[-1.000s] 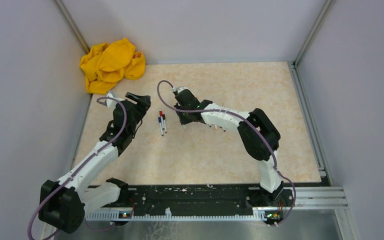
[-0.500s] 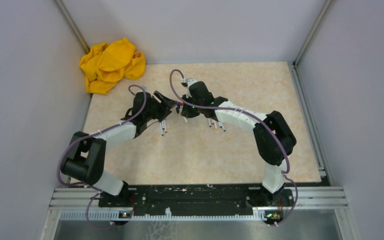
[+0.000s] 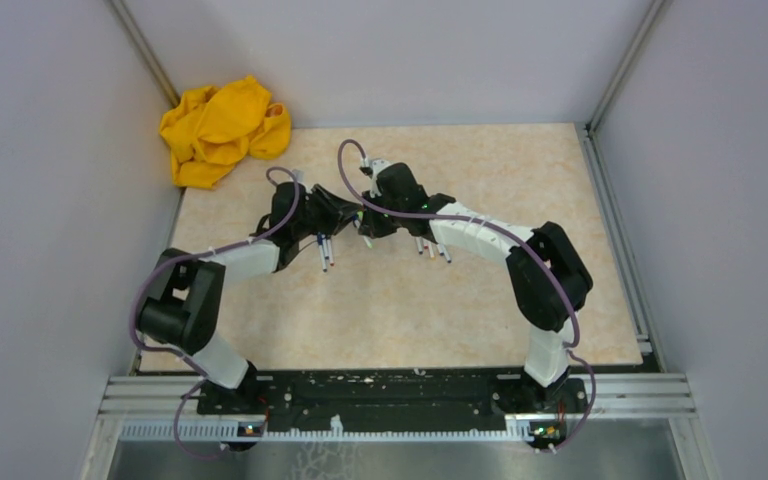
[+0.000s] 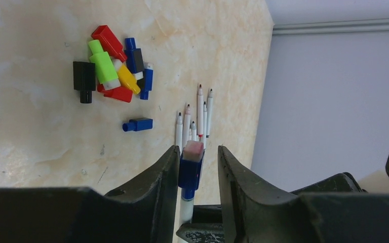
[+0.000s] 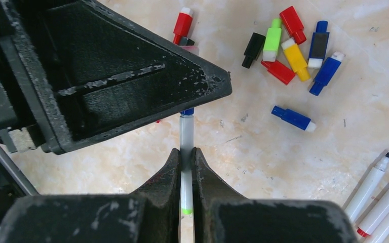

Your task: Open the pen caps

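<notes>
Above the middle of the table (image 3: 480, 310), we find the two arms meeting over a single pen (image 5: 186, 132). The right gripper (image 5: 186, 152) is clenched on its thin white-grey barrel just below the cap. The left gripper (image 4: 198, 150) straddles the blue cap (image 4: 190, 169), with a sliver of daylight showing on one side, so we judge it not yet pinched.

Below them, loose caps (image 4: 112, 66) in red, blue, black, green and yellow lie heaped on the table, with one blue cap apart from the heap. The uncapped pens (image 4: 198, 114) lie bunched to the right. A yellow cloth (image 3: 222, 130) sits in the far left corner.

We expect the pen to be very light, stiff and smooth, so it may twist or slide if gripped loosely. We judge the cap's flat sides to be the best hold. The pull should run straight along the barrel, since a sideways tug could lever the thin pen out of the right fingers.
</notes>
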`<state>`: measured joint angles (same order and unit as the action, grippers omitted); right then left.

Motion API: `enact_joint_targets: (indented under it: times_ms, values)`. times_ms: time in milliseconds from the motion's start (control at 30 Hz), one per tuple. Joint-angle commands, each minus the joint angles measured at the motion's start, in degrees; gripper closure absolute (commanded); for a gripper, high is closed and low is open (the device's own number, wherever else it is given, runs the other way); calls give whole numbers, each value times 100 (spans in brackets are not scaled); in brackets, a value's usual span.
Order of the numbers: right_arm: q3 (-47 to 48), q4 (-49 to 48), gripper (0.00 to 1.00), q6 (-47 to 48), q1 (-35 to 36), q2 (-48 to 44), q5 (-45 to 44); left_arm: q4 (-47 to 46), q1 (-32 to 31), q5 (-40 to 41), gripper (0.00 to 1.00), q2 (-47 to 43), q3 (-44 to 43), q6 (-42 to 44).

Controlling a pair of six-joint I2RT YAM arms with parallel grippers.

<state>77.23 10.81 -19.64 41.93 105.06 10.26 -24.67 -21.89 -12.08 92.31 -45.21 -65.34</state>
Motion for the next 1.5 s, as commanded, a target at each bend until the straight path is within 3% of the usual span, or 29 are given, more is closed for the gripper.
enact_joint_targets:
  times_ms: [0,67,133,167,267,333,400,500,633,800,1000,1200,1467]
  values:
    - [-45,-132,100,12,-21,-331,81,-414,-35,-294,62,187,-128,-80]
    - [-45,-102,100,27,-18,-337,66,-445,-33,-330,74,211,-138,-37]
    - [-91,-112,100,41,-35,-392,39,-455,-35,-353,97,204,-154,21]
    - [-141,-150,100,39,-48,-429,42,-478,-31,-353,100,193,-143,44]
    - [-235,-290,98,58,-47,-495,94,-514,-30,-351,100,155,-130,36]
    - [-197,-294,88,64,-45,-425,126,-567,-41,-385,100,155,-120,-8]
    - [-116,-290,84,63,-45,-331,154,-600,-51,-445,100,167,-142,-18]
    - [-7,-266,83,61,-43,-189,162,-624,-52,-497,100,159,-146,-18]
    - [146,-221,84,67,-45,-6,160,-675,-52,-587,100,180,-172,-31]
    - [215,-209,100,86,-42,88,108,-611,-52,-598,100,211,-241,21]
    - [102,-3,100,190,-45,51,5,-436,8,-354,100,518,-490,154]
    - [-1281,-483,100,146,-90,-630,-22,-216,426,-348,100,1237,-1155,226]
    - [-1368,-340,100,216,-176,-853,-487,432,495,-89,100,1566,-1632,688]
